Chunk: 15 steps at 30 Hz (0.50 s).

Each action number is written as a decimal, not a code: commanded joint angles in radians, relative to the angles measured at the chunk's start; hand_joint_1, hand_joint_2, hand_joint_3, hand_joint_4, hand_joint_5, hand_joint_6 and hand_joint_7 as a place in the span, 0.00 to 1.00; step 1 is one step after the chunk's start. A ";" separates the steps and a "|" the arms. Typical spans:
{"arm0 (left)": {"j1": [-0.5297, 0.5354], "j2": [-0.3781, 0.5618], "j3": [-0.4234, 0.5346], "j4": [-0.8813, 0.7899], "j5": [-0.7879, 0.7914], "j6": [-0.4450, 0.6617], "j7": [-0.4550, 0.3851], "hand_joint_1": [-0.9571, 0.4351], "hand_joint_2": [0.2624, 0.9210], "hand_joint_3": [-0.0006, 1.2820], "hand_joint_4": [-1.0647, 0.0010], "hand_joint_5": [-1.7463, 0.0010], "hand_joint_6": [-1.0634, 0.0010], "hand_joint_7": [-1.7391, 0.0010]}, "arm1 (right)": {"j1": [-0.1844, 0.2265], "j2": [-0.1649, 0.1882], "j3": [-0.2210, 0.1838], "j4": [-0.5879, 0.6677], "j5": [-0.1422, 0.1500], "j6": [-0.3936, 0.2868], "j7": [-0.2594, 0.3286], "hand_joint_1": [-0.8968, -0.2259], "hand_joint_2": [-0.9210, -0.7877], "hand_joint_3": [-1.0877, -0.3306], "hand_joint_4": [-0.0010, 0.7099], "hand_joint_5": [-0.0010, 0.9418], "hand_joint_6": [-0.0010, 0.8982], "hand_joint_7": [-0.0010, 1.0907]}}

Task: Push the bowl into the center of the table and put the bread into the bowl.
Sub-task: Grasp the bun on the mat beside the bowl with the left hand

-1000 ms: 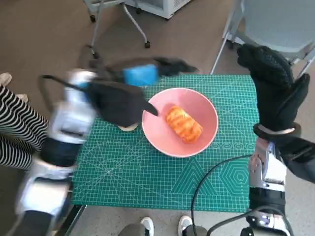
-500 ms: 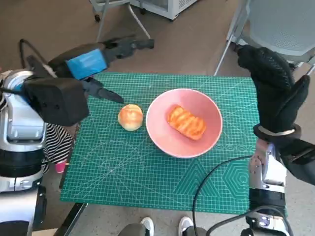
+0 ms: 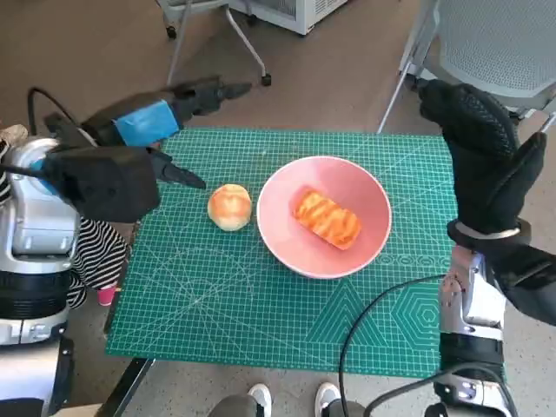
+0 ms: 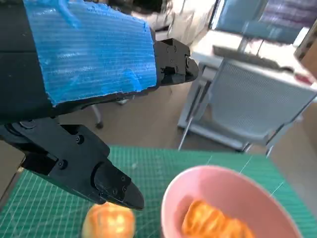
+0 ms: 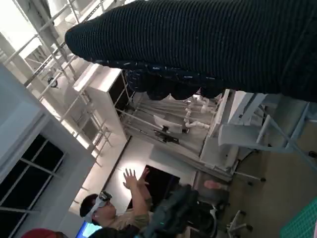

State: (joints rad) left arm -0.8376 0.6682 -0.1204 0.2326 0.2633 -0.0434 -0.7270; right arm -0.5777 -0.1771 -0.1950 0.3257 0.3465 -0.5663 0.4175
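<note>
A pink bowl (image 3: 323, 217) sits near the middle of the green cutting mat (image 3: 261, 304), with an orange glazed bread (image 3: 327, 218) lying inside it. A round bun (image 3: 230, 207) rests on the mat just left of the bowl; the left wrist view shows the bun (image 4: 109, 221), the bowl (image 4: 218, 183) and the bread (image 4: 213, 223). My left hand (image 3: 165, 117) hovers open above the mat's left edge, fingers spread, holding nothing. My right hand (image 3: 482, 152) is raised open above the table's right edge, well apart from the bowl.
A grey mesh chair (image 3: 495, 48) stands behind the table on the right. A wheeled stand's legs (image 3: 217, 35) are at the back left. A person's striped leg (image 3: 87, 252) shows beside the table's left edge, and feet (image 3: 291, 398) at the front.
My left hand has pulled back from the bowl's left rim to the left and up, uncovering the round bun. The bowl and bread stay in place. The right hand has not moved.
</note>
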 commanded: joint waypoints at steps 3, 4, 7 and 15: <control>0.003 -0.024 -0.055 0.062 0.029 0.003 0.005 0.55 0.72 0.01 0.97 1.00 0.91 0.90 | 0.004 -0.003 0.001 0.012 -0.004 0.007 0.007 0.37 0.00 0.53 0.19 0.00 0.00 0.55; 0.001 -0.027 -0.063 0.069 0.035 0.008 0.006 0.55 0.73 0.01 0.97 1.00 0.91 0.90 | 0.004 -0.004 0.001 0.012 -0.003 0.007 0.008 0.37 0.00 0.53 0.19 0.00 0.00 0.55; -0.013 -0.044 -0.100 0.110 0.070 0.028 0.016 0.55 0.73 0.01 0.96 1.00 0.89 0.92 | 0.004 -0.005 0.001 0.010 0.001 0.009 0.011 0.37 0.00 0.53 0.19 0.00 0.00 0.55; -0.073 -0.095 -0.189 0.272 0.171 0.068 0.046 0.54 0.72 0.00 0.95 1.00 0.85 0.96 | 0.009 -0.008 0.000 0.003 0.005 0.013 0.019 0.36 0.00 0.53 0.19 0.00 0.00 0.55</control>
State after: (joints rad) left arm -0.8628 0.5889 -0.2811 0.4516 0.3990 0.0087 -0.6991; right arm -0.5804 -0.1782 -0.1947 0.3259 0.3501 -0.5656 0.4255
